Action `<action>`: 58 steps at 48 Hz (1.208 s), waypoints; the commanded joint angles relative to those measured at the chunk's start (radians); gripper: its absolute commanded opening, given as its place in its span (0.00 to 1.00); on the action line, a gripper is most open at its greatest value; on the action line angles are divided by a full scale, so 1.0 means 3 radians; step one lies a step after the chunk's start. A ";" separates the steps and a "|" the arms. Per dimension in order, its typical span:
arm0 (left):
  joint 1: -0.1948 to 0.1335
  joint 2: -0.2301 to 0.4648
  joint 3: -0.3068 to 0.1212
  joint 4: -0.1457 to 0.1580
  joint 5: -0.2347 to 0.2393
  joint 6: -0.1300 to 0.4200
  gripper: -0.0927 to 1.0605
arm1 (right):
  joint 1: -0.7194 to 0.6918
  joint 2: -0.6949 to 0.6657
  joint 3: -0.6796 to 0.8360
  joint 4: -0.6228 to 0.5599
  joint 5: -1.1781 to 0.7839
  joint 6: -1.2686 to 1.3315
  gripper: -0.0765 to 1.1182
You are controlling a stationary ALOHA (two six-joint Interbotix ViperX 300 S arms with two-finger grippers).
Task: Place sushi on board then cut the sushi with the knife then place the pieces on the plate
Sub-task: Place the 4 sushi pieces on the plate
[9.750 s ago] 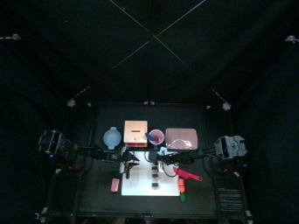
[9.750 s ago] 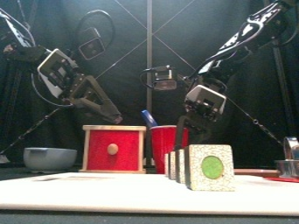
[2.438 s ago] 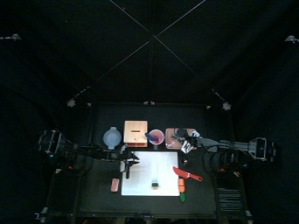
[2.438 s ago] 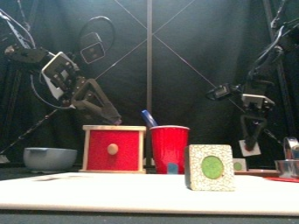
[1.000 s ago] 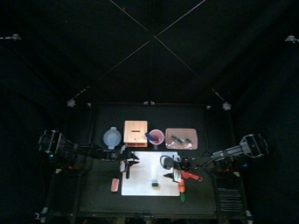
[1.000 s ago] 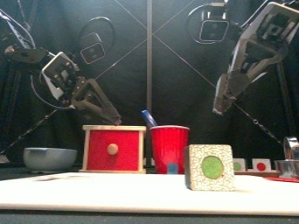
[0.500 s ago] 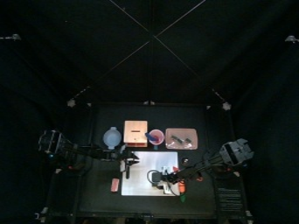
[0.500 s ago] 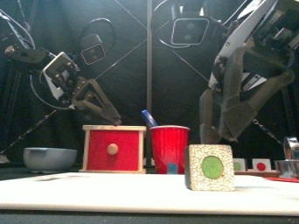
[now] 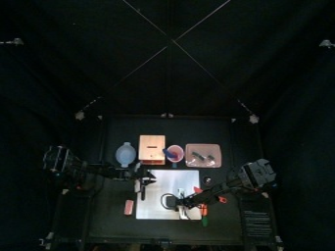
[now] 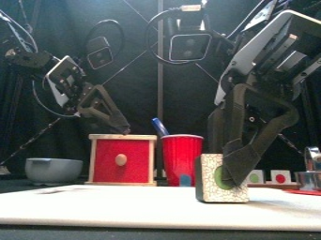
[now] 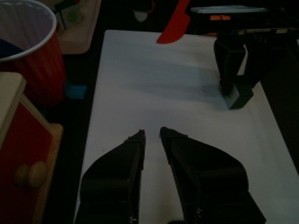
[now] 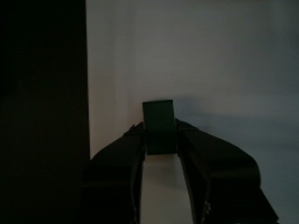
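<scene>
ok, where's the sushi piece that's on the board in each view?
Top: sushi piece mid-board, mostly hidden under the right end effector.
Front: sushi piece right of centre, between its jaws.
Left wrist: sushi piece across the board, in the other arm's jaws.
Right wrist: sushi piece centre, between the jaws.
Shared landmark: white cutting board.

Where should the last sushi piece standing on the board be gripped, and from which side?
Probably across its two flat cut faces, coming from above. The sushi piece stands upright on the white board, thin edge up, with a jaw at each face. The right gripper straddles it that way.
</scene>
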 commanded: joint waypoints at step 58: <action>0.0036 -0.0041 -0.0026 0.0010 -0.0015 0.0010 0.65 | -0.2955 -0.1468 0.1360 -0.0634 0.0476 -0.0020 0.55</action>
